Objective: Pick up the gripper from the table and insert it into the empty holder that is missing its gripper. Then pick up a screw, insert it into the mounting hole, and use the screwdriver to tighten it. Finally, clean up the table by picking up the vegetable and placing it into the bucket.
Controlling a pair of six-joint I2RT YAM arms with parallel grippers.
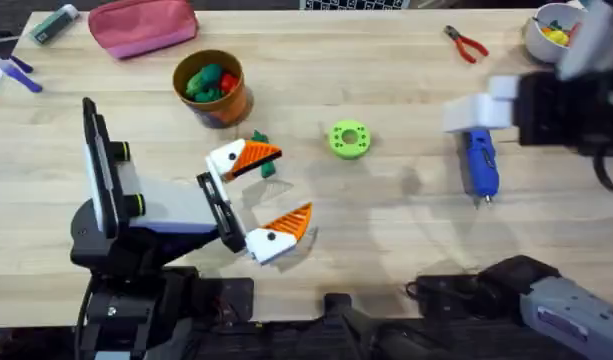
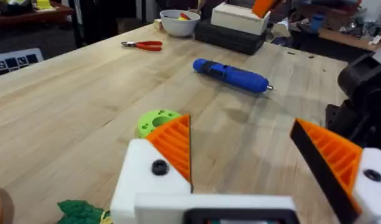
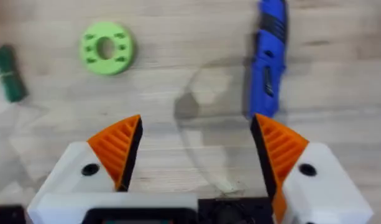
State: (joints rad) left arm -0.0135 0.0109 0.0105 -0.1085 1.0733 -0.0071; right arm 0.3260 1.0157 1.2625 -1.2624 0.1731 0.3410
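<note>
**Both grippers open above the table, screwdriver lying free near the right edge**

We see the left gripper (image 1: 269, 197) held low over the table (image 1: 386, 240), near its front edge and left of centre, with its white fingers and orange ribbed pads (image 2: 173, 144) spread apart and nothing between them. The small dark-green vegetable (image 1: 264, 168) lies on the wood just beside the farther finger; the overhead view leaves us unable to tell whether the two touch. The orange-brown bucket (image 1: 229, 103) stands toward the far left part of the table, with green and red toy vegetables (image 1: 209, 82) heaped inside it. The lime-green ring disc (image 1: 348, 139) rests flat near the middle of the table.

The right gripper (image 3: 193, 149) hovers above the table with its jaws released and empty. The blue screwdriver (image 1: 480, 163) lies on its side close to the right edge, its metal tip pointing toward the front edge, apart from both grippers. The right arm (image 1: 556, 105) shows large and blurred over the far right part of the table.

Red-handled pliers (image 1: 467, 43) lie near the far edge, a white bowl (image 1: 542, 38) sits in the far right corner, and a pink pouch (image 1: 144, 25) rests at the far left.
</note>
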